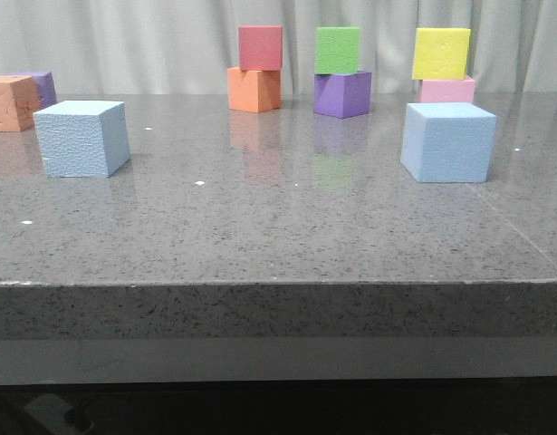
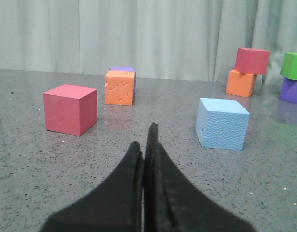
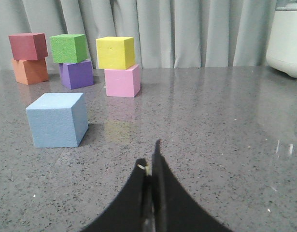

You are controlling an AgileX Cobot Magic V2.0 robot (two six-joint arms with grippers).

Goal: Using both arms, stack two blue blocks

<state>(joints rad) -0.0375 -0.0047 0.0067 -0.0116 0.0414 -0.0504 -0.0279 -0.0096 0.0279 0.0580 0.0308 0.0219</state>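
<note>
Resting flat on the speckled grey stone counter (image 1: 278, 227), the 2 blue blocks sit well apart: the left blue block (image 1: 82, 138) near the counter's left side and the right blue block (image 1: 448, 141) near its right side, each a light sky-blue cube with grainy, matte, foam-like faces and crisp edges. Neither touches another cube. Behind them, by the pale curtain (image 1: 151, 45), stand 3 small stacks: a red cube (image 1: 260, 47) on an orange cube (image 1: 254, 90), a green cube (image 1: 338, 50) on a purple cube (image 1: 342, 94), and a yellow cube (image 1: 441, 53) on a pink cube (image 1: 447, 90). The polished counter mirrors their colours faintly. In the left wrist view the left gripper (image 2: 145, 145) has its 2 black tapered fingers pressed together with nothing between them; the left blue block lies ahead of it and off to one side, apart from the fingertips, with a second red cube (image 2: 70, 109) on the other side. In the right wrist view the right gripper (image 3: 150, 162) is likewise closed and empty, and the right blue block lies ahead and to the side, clear of it.
</note>
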